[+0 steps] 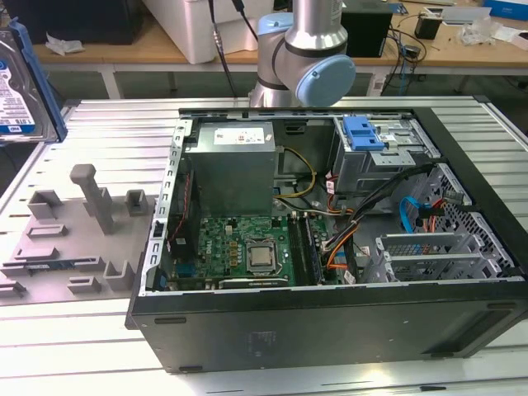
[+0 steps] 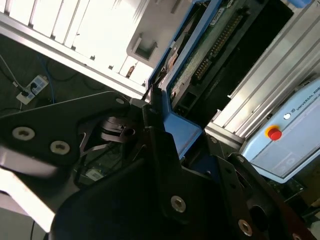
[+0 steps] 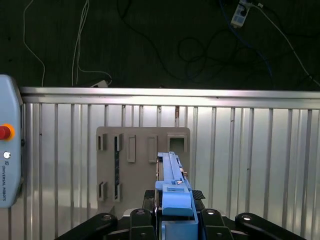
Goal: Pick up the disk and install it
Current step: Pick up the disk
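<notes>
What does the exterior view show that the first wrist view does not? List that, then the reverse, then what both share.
Exterior view: the open computer case, with its motherboard, grey power supply box and blue latch, and the arm behind it. First wrist view: a pendant with a red button, and a power strip on the dark floor. Both: the disk, which the first wrist view shows clamped in the jaws, the grey fixture plate and the ribbed table.

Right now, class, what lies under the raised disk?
In the first wrist view, a grey slotted plate on the ribbed metal table; the disk covers part of the plate.
</notes>
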